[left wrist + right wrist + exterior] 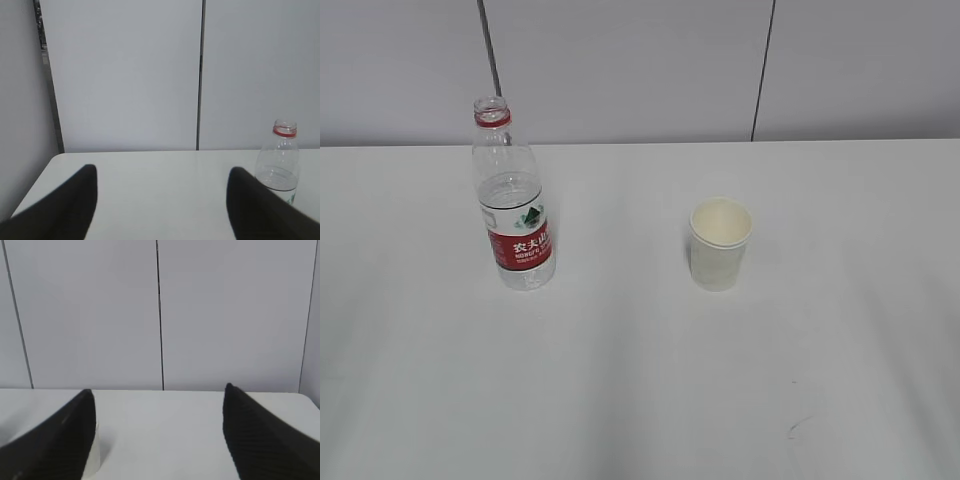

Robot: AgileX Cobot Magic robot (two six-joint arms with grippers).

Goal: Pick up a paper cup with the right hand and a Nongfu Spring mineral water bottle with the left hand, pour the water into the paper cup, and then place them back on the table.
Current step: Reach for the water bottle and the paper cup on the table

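Observation:
The Nongfu Spring mineral water bottle [513, 200] stands upright and uncapped on the white table [620, 380], left of centre, with water up to above its label. The paper cup [720, 244] stands upright to its right. Neither arm shows in the exterior view. In the left wrist view my left gripper [162, 187] is open over bare table, and the bottle [280, 160] stands beyond its right finger. In the right wrist view my right gripper [159, 412] is open, and a strip of the paper cup [94, 452] peeks out behind its left finger.
A grey panelled wall [640, 60] with dark vertical seams runs behind the table's far edge. A faint dark scuff [800, 425] marks the tabletop at the front right.

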